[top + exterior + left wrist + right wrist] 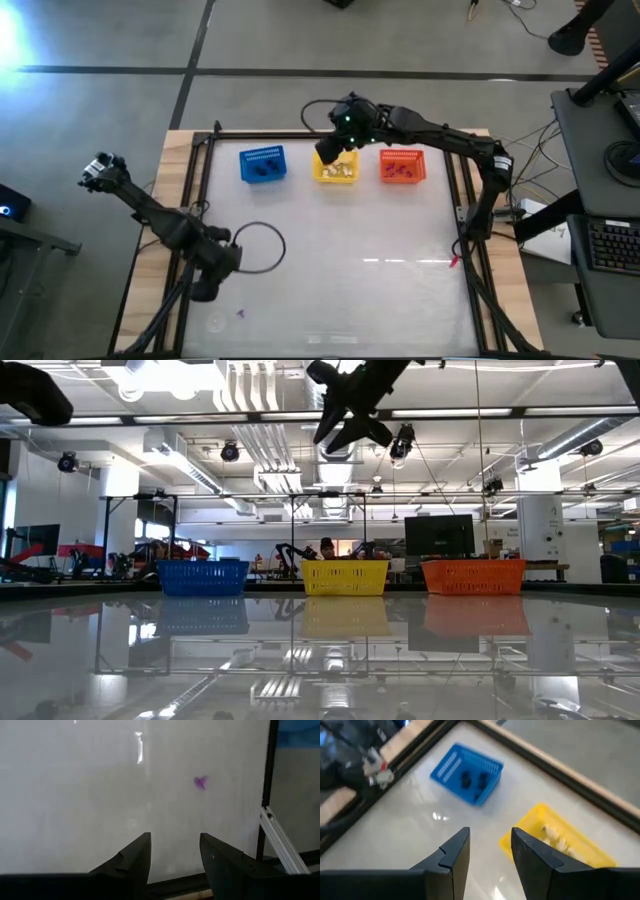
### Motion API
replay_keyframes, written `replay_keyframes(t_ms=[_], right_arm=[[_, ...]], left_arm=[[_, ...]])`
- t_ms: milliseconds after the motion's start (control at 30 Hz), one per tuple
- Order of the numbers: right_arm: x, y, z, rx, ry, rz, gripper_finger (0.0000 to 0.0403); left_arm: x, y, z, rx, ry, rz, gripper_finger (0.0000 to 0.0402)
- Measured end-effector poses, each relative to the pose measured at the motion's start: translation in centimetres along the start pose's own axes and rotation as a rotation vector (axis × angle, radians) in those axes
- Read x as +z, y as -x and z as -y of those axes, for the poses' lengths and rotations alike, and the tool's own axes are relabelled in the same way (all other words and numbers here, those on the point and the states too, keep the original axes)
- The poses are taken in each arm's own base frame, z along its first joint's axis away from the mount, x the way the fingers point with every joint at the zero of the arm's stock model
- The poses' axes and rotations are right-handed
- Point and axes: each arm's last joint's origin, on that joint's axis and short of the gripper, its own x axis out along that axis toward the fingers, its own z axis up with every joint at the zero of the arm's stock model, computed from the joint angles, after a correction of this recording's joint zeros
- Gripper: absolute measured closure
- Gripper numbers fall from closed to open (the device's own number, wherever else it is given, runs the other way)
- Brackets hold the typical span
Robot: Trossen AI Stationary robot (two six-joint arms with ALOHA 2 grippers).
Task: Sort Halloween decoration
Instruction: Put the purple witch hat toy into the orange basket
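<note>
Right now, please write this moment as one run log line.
left gripper: open, empty, over purple piece | right gripper: open, empty, above yellow basket | blue basket: black pieces

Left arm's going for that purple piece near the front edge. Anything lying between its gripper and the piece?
Nothing visible. The left gripper is open, with bare tabletop between its fingers and the purple piece. The table's black frame rail runs off to one side, not across the path.
</note>
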Motion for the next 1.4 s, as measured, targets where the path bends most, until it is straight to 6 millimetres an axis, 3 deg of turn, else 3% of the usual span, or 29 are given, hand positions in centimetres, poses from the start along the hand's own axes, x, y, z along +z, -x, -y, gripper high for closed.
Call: replay_keyframes(t_ms=[267,800,1400], right_arm=[[-2.3,1.6,-2.8,0.031,0.012,-0.087,0.0266],[-2.8,8.3,-5.0,0.154,-0.113,0.001,0.0259],[-4.3,9.6,-7.2,0.22,-0.093,-0.022,0.0257]], left_arm=[[1.4,-2.7,1.9,-0.002,-0.105,-0.006,0.0249],[2.5,-8.2,4.9,0.02,-0.218,-0.041,0.0249],[3.0,-12.0,5.8,0.035,-0.303,-0.081,0.0249]])
